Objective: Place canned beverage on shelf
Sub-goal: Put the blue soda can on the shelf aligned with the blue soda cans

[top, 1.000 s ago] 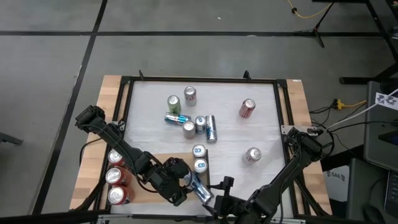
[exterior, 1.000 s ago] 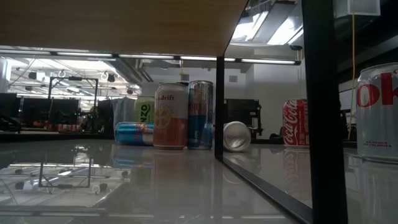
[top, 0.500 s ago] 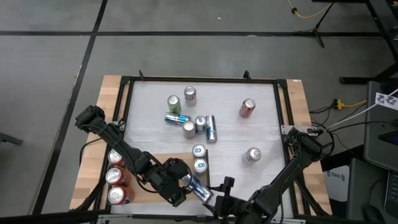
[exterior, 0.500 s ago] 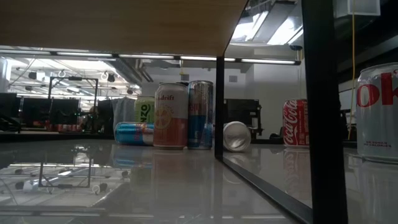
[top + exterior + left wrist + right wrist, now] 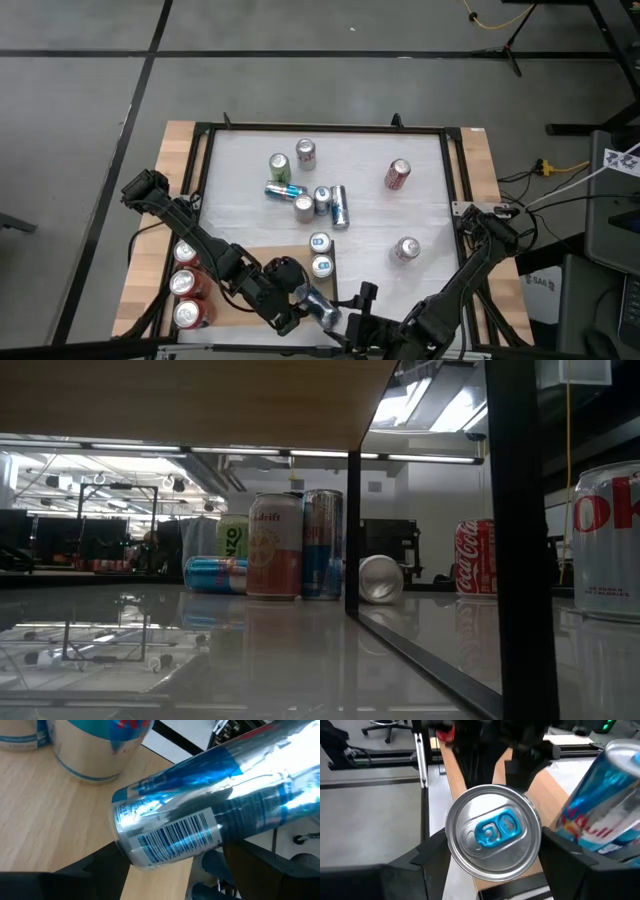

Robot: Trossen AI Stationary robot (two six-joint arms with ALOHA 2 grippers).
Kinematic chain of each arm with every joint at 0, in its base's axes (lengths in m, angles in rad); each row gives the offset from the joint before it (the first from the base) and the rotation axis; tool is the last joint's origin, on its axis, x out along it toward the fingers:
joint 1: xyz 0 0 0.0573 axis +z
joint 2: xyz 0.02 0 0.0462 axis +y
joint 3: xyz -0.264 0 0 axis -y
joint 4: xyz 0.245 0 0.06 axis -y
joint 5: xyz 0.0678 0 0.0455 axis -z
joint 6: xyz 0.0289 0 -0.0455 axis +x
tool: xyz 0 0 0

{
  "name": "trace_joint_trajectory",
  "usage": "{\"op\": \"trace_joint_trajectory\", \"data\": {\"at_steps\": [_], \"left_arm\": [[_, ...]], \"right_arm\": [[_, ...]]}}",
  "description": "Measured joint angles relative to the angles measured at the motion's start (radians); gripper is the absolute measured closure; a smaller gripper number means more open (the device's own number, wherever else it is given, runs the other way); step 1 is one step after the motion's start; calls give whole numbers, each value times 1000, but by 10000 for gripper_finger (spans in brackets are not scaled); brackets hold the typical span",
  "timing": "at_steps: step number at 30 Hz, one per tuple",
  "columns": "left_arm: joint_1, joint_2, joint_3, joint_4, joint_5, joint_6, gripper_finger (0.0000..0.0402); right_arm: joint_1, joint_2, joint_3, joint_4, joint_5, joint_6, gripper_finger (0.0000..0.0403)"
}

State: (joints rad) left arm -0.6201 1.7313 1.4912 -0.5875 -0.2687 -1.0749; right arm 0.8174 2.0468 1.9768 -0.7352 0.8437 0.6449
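The slim blue-and-silver can [image 5: 316,305] lies tilted on its side over the near right edge of the shelf [image 5: 250,262], the light wood-grain panel at the table's [image 5: 420,170] near left corner. The left gripper [image 5: 298,303], reaching in across the shelf, pinches the can's lower body between its two fingers [image 5: 97,865] (the barcode shows between them in the left wrist view). The right gripper [image 5: 345,325], just off the shelf's right edge, flanks the can's top end, its fingers [image 5: 427,852] close on either side of the lid with the blue pull tab; whether they touch it cannot be told. Two upright blue-topped cans [image 5: 320,255] stand on the shelf just beyond the held can, and three red cans [image 5: 185,283] line the shelf's far left side.
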Motion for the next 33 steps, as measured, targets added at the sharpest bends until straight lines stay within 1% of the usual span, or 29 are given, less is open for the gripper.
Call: {"op": "trace_joint_trajectory", "data": {"at_steps": [4,10,17,27,33], "left_arm": [[0,1,-1,31,6,1,107],[0,1,-1,32,4,3,107],[1,1,-1,23,2,3,107],[0,1,0,-43,-2,15,107],[0,1,0,-41,-2,15,107]], "right_arm": [[-6,0,48,-21,-26,-1,152],[-30,-2,90,-35,-75,-1,153],[-60,-3,111,-50,-138,-1,153],[-67,-2,109,-63,-154,9,153],[-67,-1,109,-61,-153,12,153]]}}
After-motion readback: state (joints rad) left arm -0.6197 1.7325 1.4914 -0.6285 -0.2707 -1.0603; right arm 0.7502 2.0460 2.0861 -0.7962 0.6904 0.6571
